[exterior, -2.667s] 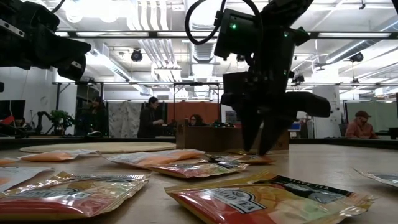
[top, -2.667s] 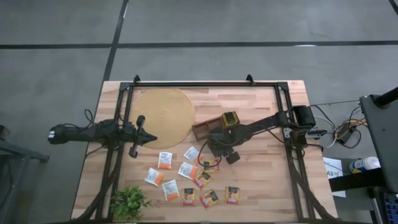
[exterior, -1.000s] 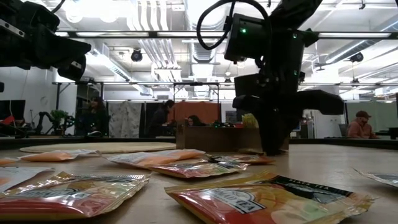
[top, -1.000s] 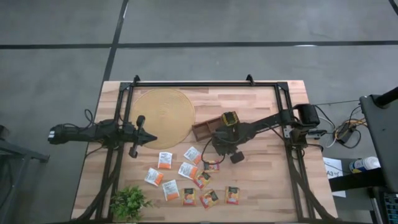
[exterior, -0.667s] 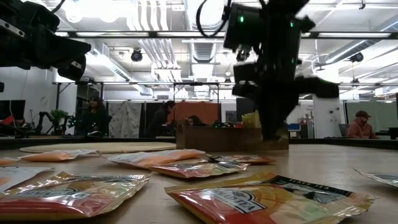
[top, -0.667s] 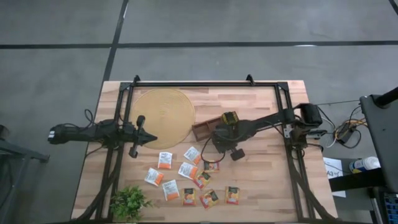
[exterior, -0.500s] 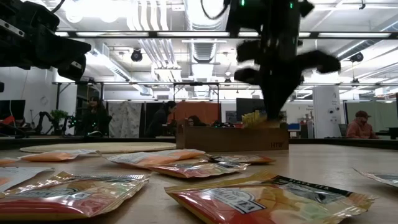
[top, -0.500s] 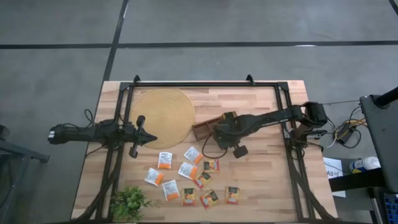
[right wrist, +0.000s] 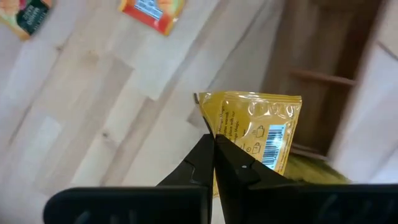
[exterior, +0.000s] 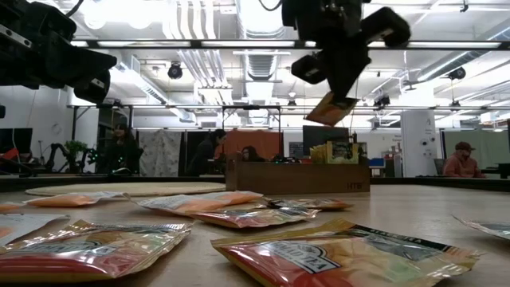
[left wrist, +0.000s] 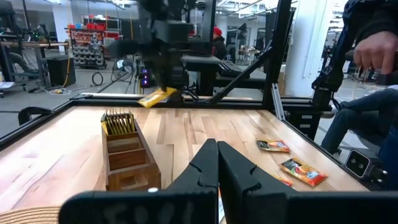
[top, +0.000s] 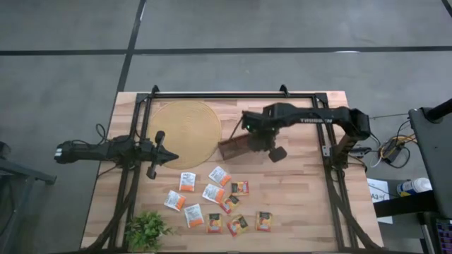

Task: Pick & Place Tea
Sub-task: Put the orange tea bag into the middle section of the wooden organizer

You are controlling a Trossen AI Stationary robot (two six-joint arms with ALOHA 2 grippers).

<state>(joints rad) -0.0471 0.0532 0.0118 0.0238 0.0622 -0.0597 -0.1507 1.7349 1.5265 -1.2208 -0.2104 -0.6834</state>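
Right wrist view: right gripper (right wrist: 214, 144) clamps a flat yellow tea sachet (right wrist: 258, 134) above the long brown wooden compartment tray (top: 236, 144) (tray at two o'clock from jaws); left gripper (top: 169, 156) closed, empty.

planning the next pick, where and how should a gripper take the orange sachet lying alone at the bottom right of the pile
Judging by the high view, come straight down on the orange sachet and pinch one edge, preferably the right one. It lies flat on the table, and that side faces bare wood, clear of neighbours.
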